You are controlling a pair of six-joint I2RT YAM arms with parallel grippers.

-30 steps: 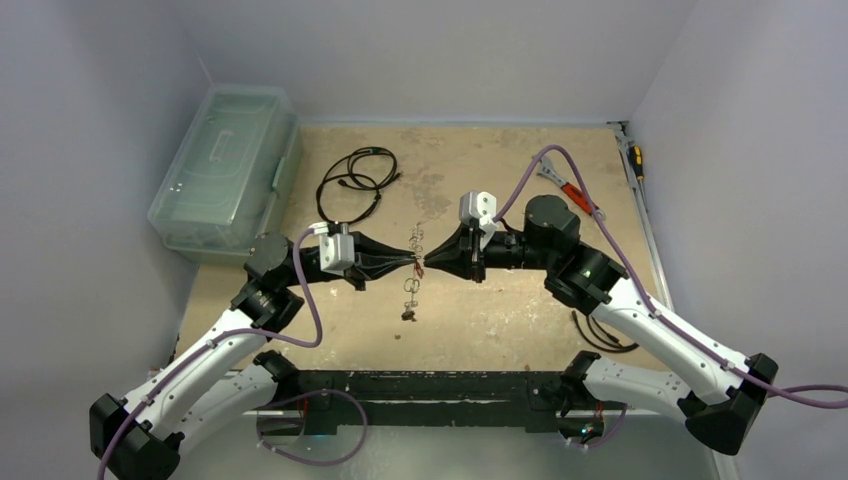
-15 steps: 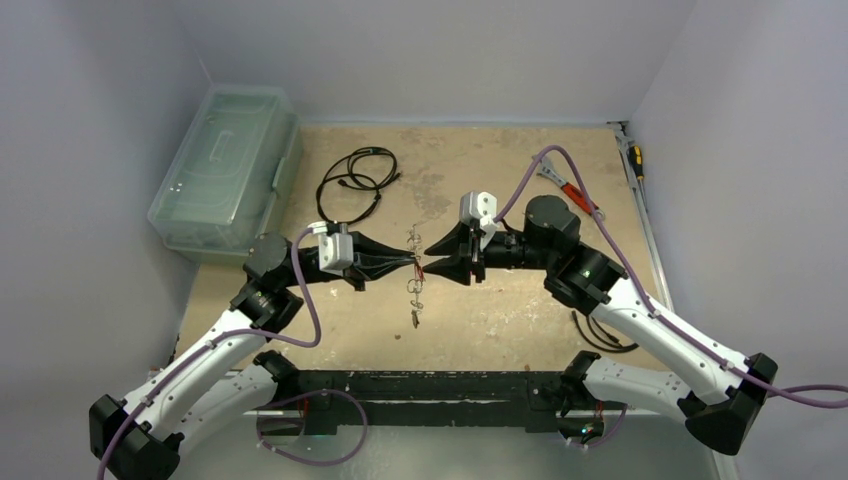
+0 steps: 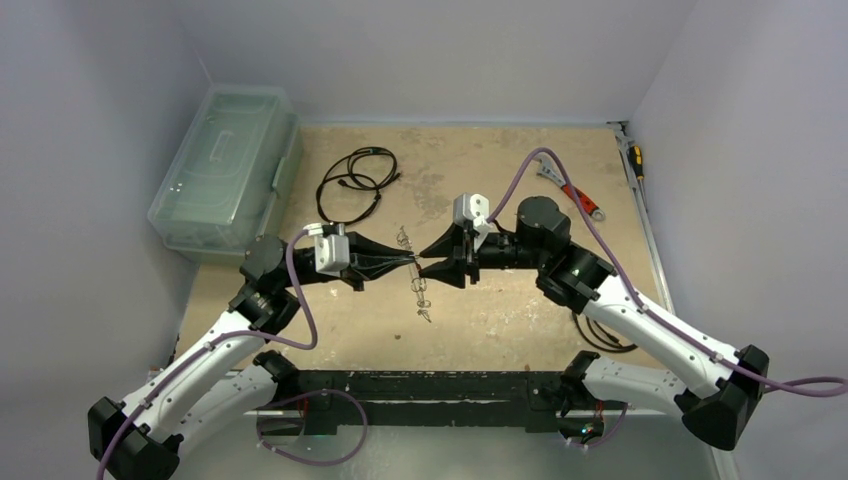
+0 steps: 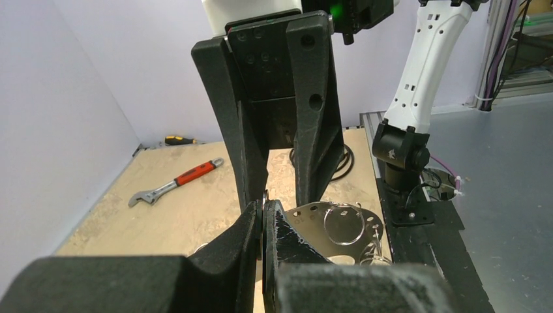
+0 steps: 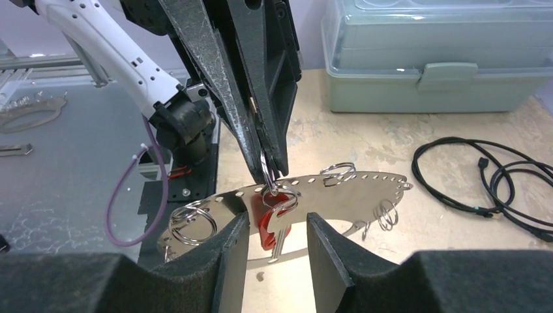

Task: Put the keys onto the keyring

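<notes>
Mid-table, left claw point(image 3: 414, 262) pinching keyring point(image 5: 372, 177), red-tagged key point(image 5: 280, 233)

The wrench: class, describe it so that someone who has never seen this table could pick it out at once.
Look to the far right corner of the tan table. The wrench lies flat there, just beyond the right arm. Its red handle and silver head set it apart from the yellow-and-black screwdriver at the table's edge.
</notes>
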